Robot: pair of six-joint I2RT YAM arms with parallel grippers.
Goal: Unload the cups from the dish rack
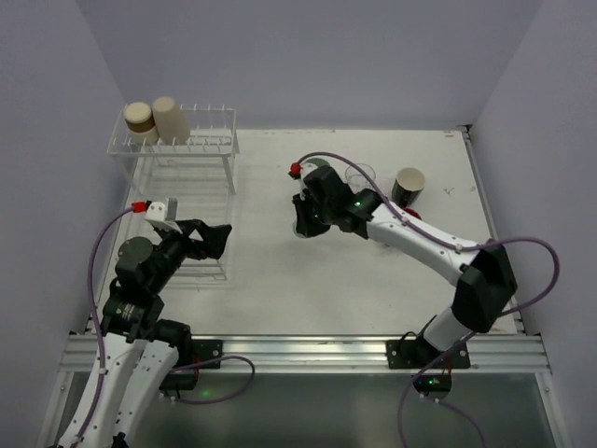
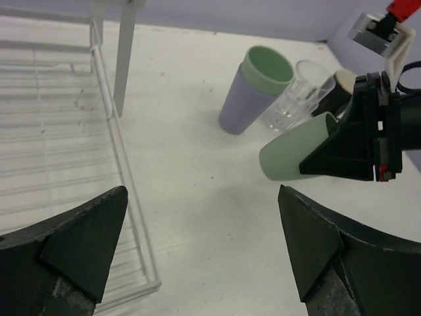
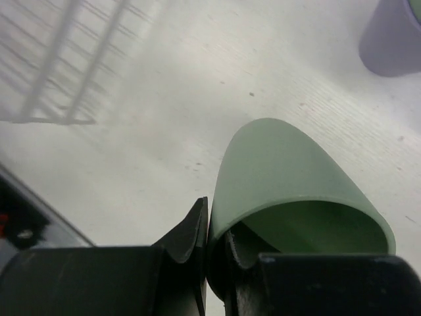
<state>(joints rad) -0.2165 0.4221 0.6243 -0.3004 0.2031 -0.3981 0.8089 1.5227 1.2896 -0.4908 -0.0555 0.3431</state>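
1. Green cup [image 3: 283, 178] is off the rack [image 1: 227, 154], tipped on its side near mid-table [image 1: 280, 280], mouth toward the claw; contact w/ the table can't be told
2. R gripper [image 3: 209, 230] is clamped on that cup's rim: one finger inside the mouth, the other outside, pressed close together
3. Purple cup [image 2: 253, 92] w/ a green rim stands upright on the table just beyond the green cup; glass [image 2: 296, 99] is right beside it, possibly touching
4. Black cup [image 1: 409, 185], cream inside, stands upright further right, near the glass, by the R arm
5. Tan cup [image 1: 138, 117] and beige cup [image 1: 171, 119] sit side by side on the rack's raised shelf, at its far end
6. Rack lies along the table's left side, long grid base running toward the arms, well apart from the green cup
7. L gripper [image 2: 200, 243] hangs over the near end of the rack's base, at its right edge, jaws spread wide
8. Pale lilac walls [image 1: 308, 56] close in the white table on three sides
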